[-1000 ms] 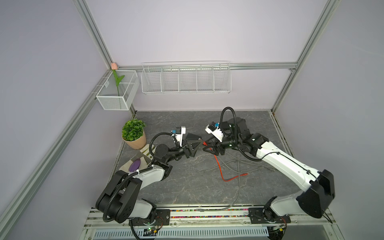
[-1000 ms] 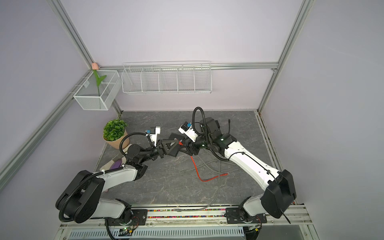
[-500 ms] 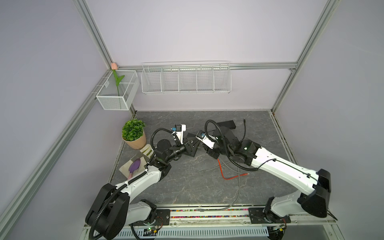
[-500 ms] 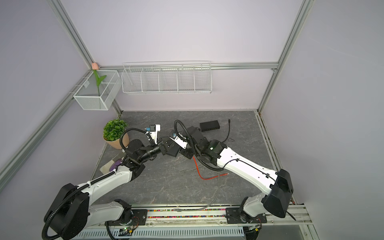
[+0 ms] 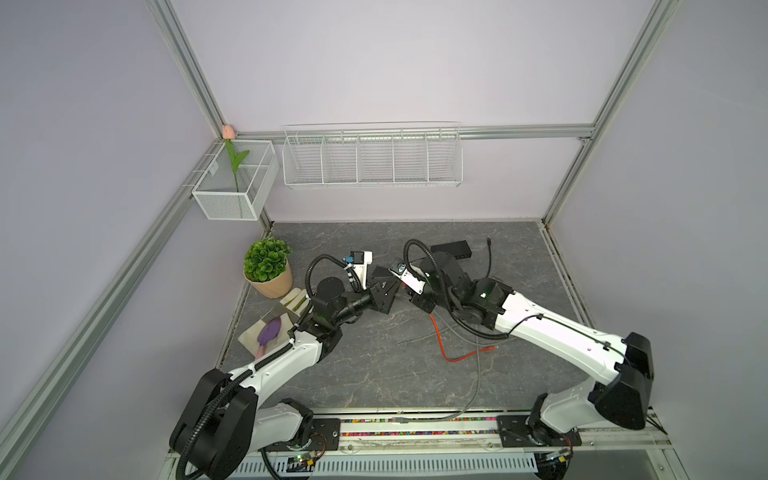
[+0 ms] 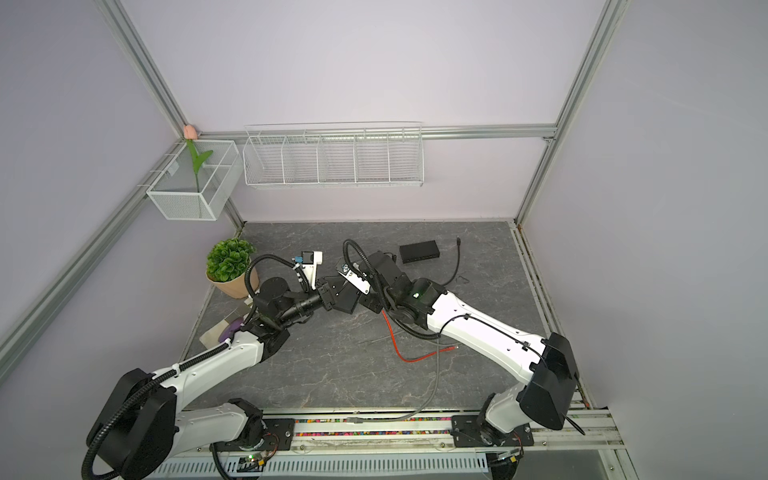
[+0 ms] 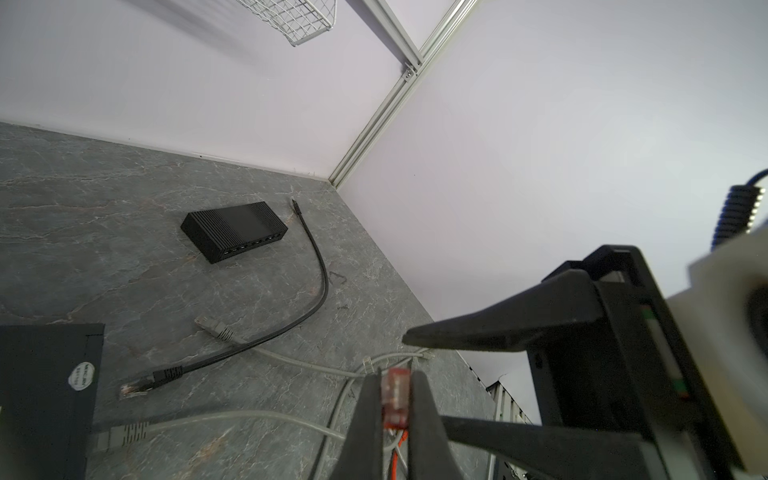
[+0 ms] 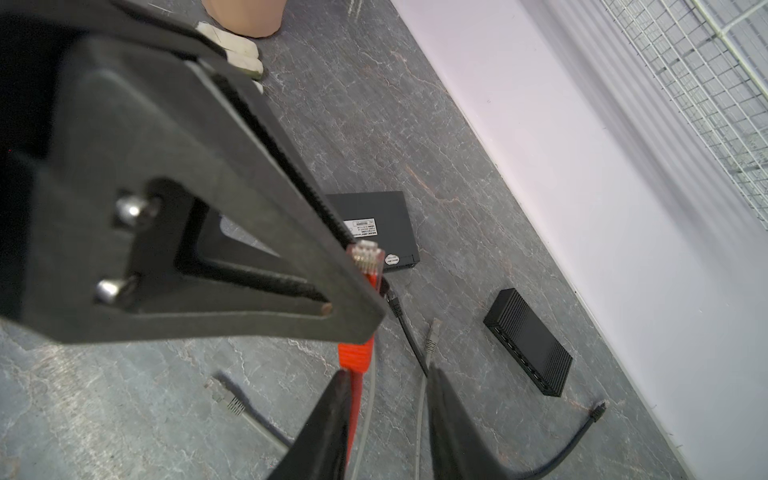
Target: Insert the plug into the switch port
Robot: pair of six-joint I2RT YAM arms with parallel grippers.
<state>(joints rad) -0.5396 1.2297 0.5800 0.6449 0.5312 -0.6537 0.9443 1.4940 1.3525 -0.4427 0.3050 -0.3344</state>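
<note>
The plug point(image 7: 397, 395) is a clear-red connector on a red cable point(image 5: 440, 345) point(image 6: 395, 340). My left gripper point(image 7: 395, 376) point(image 5: 390, 291) is shut on it, above the table's middle. In the right wrist view the plug point(image 8: 365, 257) sticks out at the left gripper's fingertips point(image 8: 357, 307). My right gripper point(image 8: 388, 370) point(image 5: 419, 297) faces the left one with its jaws apart. They are close to the red cable just behind its boot, but not shut on it. The switch point(image 5: 451, 249) point(image 6: 419, 251) point(image 7: 235, 230) point(image 8: 528, 340) lies flat near the back wall with its port row visible.
A second black box point(image 8: 374, 228) lies label side up under the arms. Grey cables point(image 7: 232, 417) and a black cable point(image 7: 320, 282) sprawl over the table. A potted plant point(image 5: 268, 268) and a card with a purple object point(image 5: 269, 332) sit at the left.
The right arm has dropped lower and reached in toward the left gripper, uncovering the switch at the back. Its jaws have narrowed. The left gripper stays shut on the plug.
</note>
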